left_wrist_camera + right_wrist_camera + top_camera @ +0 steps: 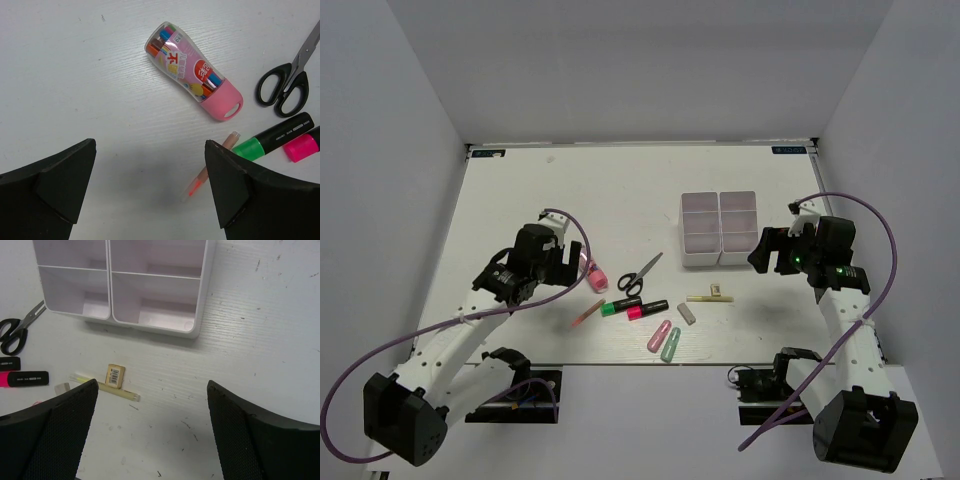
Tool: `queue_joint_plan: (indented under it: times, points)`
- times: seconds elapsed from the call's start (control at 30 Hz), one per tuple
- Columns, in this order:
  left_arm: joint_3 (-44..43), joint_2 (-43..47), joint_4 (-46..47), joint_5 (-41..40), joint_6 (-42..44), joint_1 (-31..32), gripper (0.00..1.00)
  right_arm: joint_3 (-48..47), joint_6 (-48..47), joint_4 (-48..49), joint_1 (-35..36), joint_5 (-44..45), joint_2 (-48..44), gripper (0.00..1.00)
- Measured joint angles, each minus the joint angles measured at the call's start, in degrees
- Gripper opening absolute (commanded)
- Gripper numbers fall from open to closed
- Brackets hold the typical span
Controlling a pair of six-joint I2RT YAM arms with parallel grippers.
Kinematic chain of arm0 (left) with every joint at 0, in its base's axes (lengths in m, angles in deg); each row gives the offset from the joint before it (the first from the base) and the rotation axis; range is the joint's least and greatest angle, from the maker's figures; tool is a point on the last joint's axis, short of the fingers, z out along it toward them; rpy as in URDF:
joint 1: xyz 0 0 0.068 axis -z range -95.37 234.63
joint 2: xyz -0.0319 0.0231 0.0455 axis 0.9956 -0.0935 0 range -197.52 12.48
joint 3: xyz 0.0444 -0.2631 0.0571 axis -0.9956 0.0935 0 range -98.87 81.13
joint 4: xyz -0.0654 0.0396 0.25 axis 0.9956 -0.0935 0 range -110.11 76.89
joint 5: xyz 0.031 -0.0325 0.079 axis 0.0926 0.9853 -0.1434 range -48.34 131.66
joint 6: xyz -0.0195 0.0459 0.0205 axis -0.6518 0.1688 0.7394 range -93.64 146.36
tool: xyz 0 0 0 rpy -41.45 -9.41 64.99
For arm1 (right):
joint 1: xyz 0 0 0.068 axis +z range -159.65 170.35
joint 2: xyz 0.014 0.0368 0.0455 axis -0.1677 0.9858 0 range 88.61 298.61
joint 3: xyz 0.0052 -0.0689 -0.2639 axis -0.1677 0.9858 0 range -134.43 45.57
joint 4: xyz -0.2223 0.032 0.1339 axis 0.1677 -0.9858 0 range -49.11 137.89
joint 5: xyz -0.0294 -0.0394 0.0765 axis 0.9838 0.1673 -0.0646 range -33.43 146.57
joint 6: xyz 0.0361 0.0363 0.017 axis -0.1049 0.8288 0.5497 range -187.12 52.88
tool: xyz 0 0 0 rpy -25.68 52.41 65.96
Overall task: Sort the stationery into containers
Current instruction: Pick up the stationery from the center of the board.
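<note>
Left hand (150,167) and right hand (152,407) hover released, grasping nothing; the 2 containers (719,212), right of centre on the worktop (540,190), show no contents; all stationery (650,309) lies loose towards the near edge, sorting not yet begun.

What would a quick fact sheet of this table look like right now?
Trays: two joined, white, no item seen inside
Scissors: flat on the table, left of the trays
Highlighters: two, staggered side by side, nearer the arms than the scissors
Pen case: pink cap, lying by the left arm
Erasers: pink and green side by side, grey one apart
Left jaws: open, holding nothing
Right jaws: open, holding nothing
</note>
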State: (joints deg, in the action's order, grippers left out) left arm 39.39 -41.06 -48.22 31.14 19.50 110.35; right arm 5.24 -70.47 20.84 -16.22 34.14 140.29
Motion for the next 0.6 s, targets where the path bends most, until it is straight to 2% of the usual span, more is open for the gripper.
queue_joint_plan:
  times: [0.47, 0.6]
  points:
    - [0.0, -2.3, 0.0, -0.9, -3.3, 0.0, 1.0, 0.0, -0.2, 0.2, 0.0, 0.0, -0.6, 0.9]
    - [0.0, -2.5, 0.0, -1.1, -3.8, 0.0, 1.0, 0.0, -2.7, -0.3, 0.0, -0.3, -0.6, 0.9]
